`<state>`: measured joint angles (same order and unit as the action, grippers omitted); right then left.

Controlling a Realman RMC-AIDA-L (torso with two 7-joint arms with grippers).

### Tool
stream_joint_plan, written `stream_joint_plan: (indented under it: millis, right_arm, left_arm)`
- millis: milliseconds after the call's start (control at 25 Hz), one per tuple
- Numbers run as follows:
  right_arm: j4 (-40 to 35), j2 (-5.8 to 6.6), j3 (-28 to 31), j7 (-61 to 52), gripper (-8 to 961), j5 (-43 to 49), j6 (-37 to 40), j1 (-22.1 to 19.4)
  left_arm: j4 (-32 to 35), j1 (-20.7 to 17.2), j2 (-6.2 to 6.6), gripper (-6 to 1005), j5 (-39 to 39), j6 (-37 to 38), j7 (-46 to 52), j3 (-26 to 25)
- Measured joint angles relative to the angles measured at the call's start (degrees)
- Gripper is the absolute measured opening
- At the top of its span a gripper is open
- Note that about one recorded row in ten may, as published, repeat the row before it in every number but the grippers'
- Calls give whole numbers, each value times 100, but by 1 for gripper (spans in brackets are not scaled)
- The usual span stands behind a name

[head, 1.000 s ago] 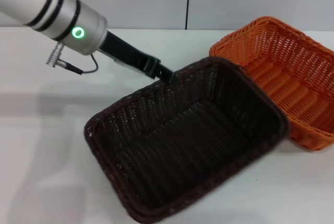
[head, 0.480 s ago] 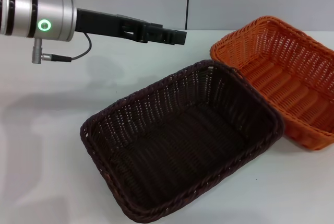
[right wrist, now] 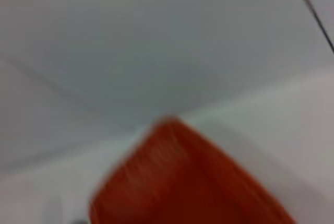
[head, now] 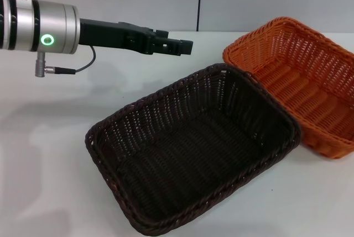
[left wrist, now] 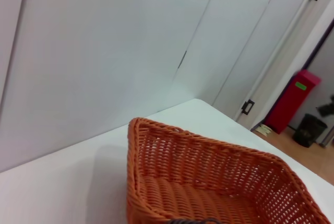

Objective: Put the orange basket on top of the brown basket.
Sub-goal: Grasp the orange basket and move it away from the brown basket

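At the far right of the white table (head: 50, 137): orange basket (head: 310, 77), upright, empty, its near long side just beside and apparently touching the right end of the brown basket (head: 193, 154), which occupies the middle foreground, also upright and empty. Above the table behind the brown basket, well clear of both: left gripper (head: 185, 45), reaching level toward the orange basket and holding nothing; its fingers are spread wide. No sight of the right gripper, though a blurred orange shape fills the lower part of the right wrist view. Judging by the openwork weave: probably light, fairly stiff yet with some spring in the sloped walls, unlikely to break, likely to tilt if lifted from one end only. Best hold, probably: the braided rim, pinched across its thickness at the middle of a side, where the braid gives grip against slipping. Worth guarding against the two rims snagging on lift-off, given the contact.
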<state>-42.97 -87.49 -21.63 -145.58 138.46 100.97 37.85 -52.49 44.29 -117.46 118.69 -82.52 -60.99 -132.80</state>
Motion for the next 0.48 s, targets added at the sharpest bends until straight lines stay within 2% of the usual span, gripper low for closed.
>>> stream_joint_plan:
  millis: [160,240,280,360,480]
  right_arm:
    - [-16,58,-141,-186,759,1257,429,586]
    - [-63,25,-569,-397,759,1911,426,816]
    - [-110,-36,-813,-502,759,2202,410,903]
    - [-350,-267,-1025,-629,759,2536,336,974]
    - [-616,-684,-1036,-761,759,2753,64,997]
  left_arm:
    - [138,45,-8,867,-11,120,-156,3]
    - [209,71,-10,867,-14,198,-198,26]
    - [265,83,-7,867,-14,280,-213,58]
    - [288,87,-4,867,-14,309,-219,69]
    - [388,112,8,867,-14,340,-266,80]
